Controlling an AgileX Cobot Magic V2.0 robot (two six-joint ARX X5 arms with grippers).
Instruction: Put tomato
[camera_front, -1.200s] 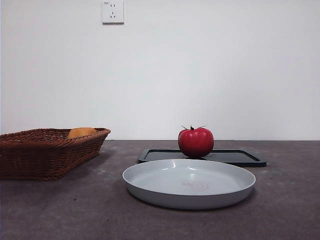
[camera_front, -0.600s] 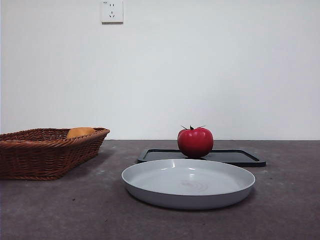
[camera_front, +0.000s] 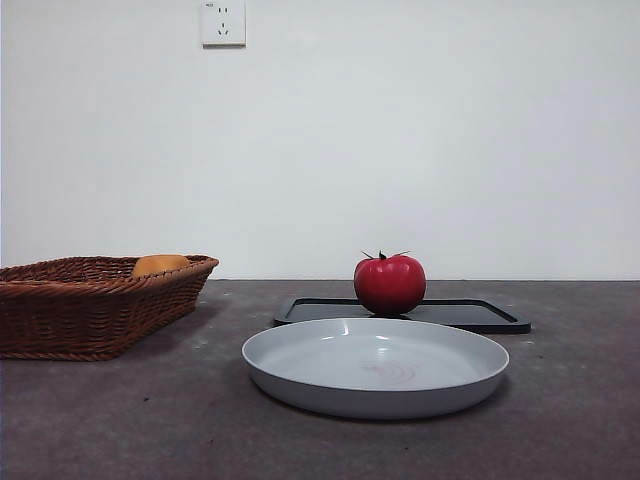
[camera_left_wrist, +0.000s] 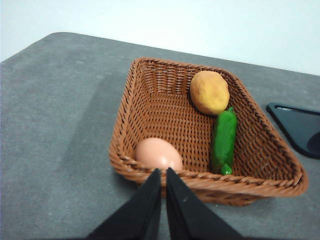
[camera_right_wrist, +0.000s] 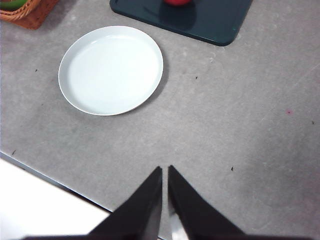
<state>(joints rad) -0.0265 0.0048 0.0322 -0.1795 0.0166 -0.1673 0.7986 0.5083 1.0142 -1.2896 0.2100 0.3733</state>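
Nothing's moved since earlier: tomato (camera_front: 389, 284) still sits on the dark tray (camera_front: 480, 314) behind the white plate (camera_front: 375, 366). Left gripper (camera_left_wrist: 163, 172) above the basket (camera_left_wrist: 150, 105) and right gripper (camera_right_wrist: 164, 170) are both clenched, empty. No readable writing.

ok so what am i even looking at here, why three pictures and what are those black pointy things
It is a two-armed robot at a table. One camera looks level across the table; the other two ride on the arms' wrists. The black points are each arm's grasping tool: the left tool hangs by a wicker basket holding an orange-yellow fruit, a green vegetable and an egg-like thing. The right tool hangs over bare table near a grey plate. Both look shut and hold nothing. The tomato sits on a dark tray behind the plate.
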